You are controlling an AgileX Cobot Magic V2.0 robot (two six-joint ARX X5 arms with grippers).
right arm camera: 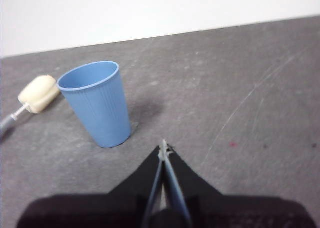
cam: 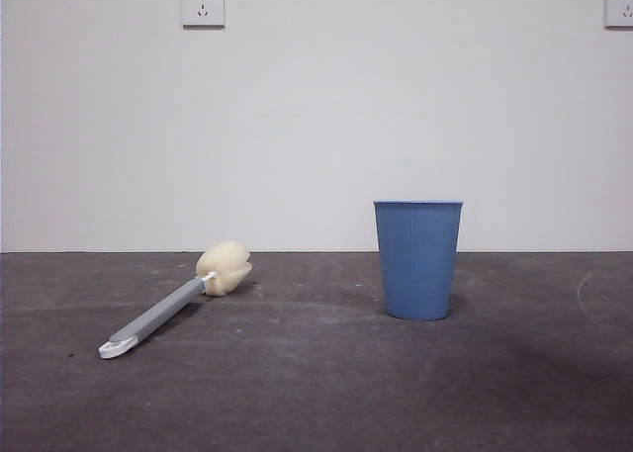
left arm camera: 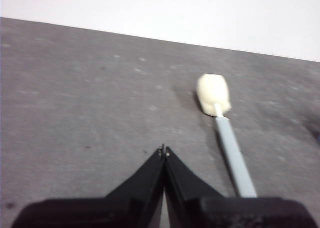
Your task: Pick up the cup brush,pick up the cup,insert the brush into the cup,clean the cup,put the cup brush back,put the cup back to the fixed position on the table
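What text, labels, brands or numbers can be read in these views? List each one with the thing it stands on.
None can be read.
Left wall socket: a tiny dark mark at its top left corner, too small to read.
Right wall socket: a similar tiny mark, too small to read.
Cup: plain ribbed blue, no print visible.
Cup brush: no lettering visible.
Table: only scuffs and smears.

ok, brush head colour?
Cream-yellow sponge head; front view shows it best.
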